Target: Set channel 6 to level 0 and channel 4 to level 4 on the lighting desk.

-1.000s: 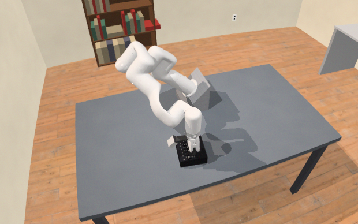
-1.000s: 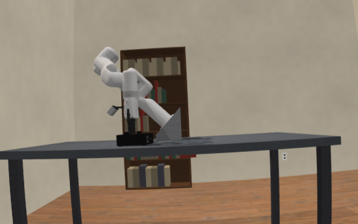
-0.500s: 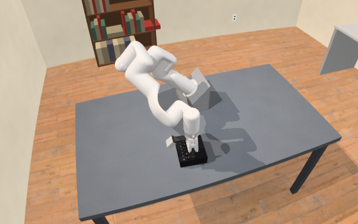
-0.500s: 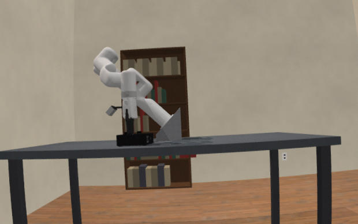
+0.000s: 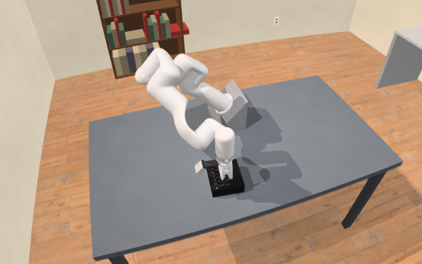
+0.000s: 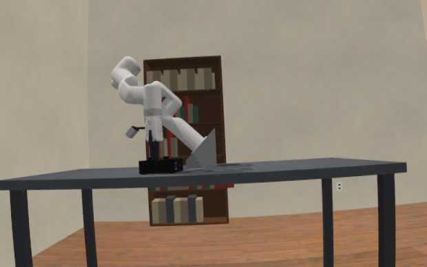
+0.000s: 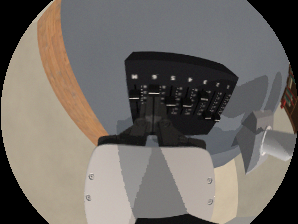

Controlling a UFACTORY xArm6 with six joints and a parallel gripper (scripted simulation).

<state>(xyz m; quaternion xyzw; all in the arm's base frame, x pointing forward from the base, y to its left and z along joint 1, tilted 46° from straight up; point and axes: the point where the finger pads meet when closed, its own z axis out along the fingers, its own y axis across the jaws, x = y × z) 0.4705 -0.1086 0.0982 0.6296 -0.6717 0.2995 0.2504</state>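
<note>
The lighting desk is a small black box that stands flat on the grey table, near its front edge. A row of several faders with pale-lined black caps runs across its top in the wrist view. My gripper points straight down with its fingers shut together. Its tips are down at the desk's top panel, over a fader slot near the left end of the row in the wrist view. I cannot tell which channel that is, or read any fader's level.
The arm's grey wedge base stands on the table behind the desk. A bookshelf is at the far wall and a grey cabinet at the right.
</note>
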